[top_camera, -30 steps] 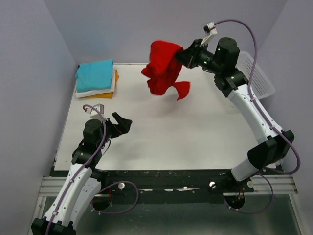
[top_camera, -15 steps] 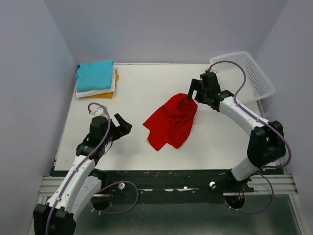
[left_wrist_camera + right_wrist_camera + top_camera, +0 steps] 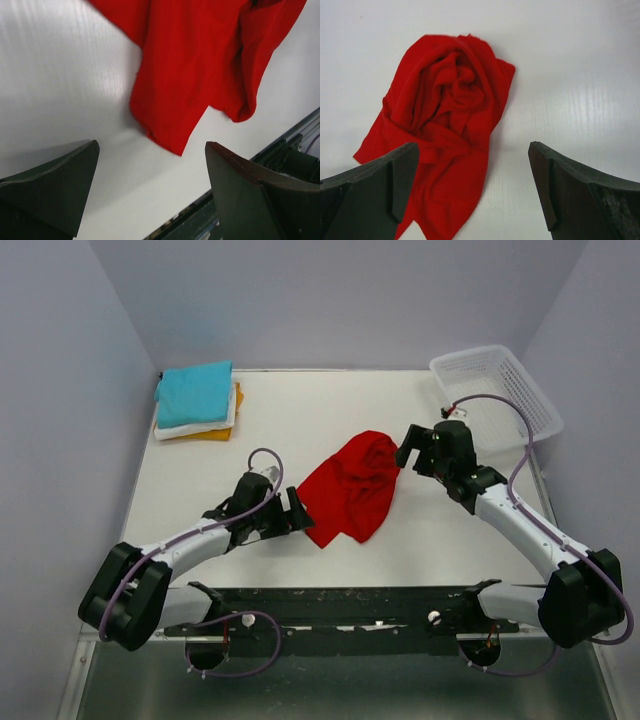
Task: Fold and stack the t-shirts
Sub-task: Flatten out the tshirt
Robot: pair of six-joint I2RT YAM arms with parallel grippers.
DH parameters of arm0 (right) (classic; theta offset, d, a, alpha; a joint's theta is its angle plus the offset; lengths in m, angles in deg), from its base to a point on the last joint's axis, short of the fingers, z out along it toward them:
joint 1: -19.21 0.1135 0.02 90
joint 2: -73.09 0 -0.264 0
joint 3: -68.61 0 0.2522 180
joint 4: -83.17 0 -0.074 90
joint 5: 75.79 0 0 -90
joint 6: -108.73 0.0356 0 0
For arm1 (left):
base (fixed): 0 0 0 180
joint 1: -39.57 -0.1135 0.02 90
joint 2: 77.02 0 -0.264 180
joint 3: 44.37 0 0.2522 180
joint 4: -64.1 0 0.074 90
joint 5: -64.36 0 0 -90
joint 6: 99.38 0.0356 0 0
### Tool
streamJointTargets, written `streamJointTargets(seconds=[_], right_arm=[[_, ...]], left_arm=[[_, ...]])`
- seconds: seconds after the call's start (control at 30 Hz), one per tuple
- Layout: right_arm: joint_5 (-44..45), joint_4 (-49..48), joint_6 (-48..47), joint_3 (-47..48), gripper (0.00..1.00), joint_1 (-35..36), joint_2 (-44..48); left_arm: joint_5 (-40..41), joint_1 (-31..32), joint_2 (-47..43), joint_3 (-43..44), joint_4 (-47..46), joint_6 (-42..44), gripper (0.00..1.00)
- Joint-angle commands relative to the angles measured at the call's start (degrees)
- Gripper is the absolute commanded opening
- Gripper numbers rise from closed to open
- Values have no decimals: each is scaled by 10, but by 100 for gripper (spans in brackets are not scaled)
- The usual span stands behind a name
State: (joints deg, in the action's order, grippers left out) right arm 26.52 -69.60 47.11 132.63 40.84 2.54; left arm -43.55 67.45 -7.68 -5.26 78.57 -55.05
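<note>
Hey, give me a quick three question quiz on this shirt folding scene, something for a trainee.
1. True or false: the left gripper and right gripper are both open.
2. Which colour tops the folded stack? A white, B turquoise, C orange.
3. Where is the red shirt?
Key: 1 true; 2 B; 3 crumpled on the table, between the grippers.

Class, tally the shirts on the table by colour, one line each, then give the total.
Red shirt: 1
Turquoise shirt: 1
White shirt: 1
Orange-yellow shirt: 1
Total: 4
</note>
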Motion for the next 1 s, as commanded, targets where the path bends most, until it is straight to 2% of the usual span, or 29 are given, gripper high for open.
streamJointTargets(seconds=[0.0, 0.07, 0.17, 0.2, 0.27, 0.37, 0.5, 0.57, 0.7, 0.97], right_arm=[[-157, -69, -43, -25, 100, -1, 2], [-198, -72, -58, -21, 99, 1, -8], [-206, -67, -100, -22, 99, 13, -21], [-208, -63, -131, -23, 99, 16, -25], [-218, -63, -202, -26, 99, 22, -38], [-252, -56, -323, -19, 98, 29, -59], [-334, -48, -438, 6, 96, 34, -98], [-340, -46, -477, 21, 96, 37, -117], [-337, -41, -514, 49, 92, 38, -156], [-306, -65, -499, 67, 80, 45, -227]], left_arm=[[14, 41, 86, 55, -45, -18, 80], [15, 54, 127, 77, -44, -21, 67], [17, 69, 175, 101, -46, -29, 44], [22, 74, 186, 107, -41, -29, 31], [33, 76, 198, 117, -30, -33, 0], [42, 76, 187, 122, -11, -30, 0], [70, 76, 143, 117, 27, -23, 0], [79, 76, 123, 115, 39, -20, 0], [80, 76, 97, 108, 46, -21, 0], [91, 76, 68, 112, 58, -18, 0]])
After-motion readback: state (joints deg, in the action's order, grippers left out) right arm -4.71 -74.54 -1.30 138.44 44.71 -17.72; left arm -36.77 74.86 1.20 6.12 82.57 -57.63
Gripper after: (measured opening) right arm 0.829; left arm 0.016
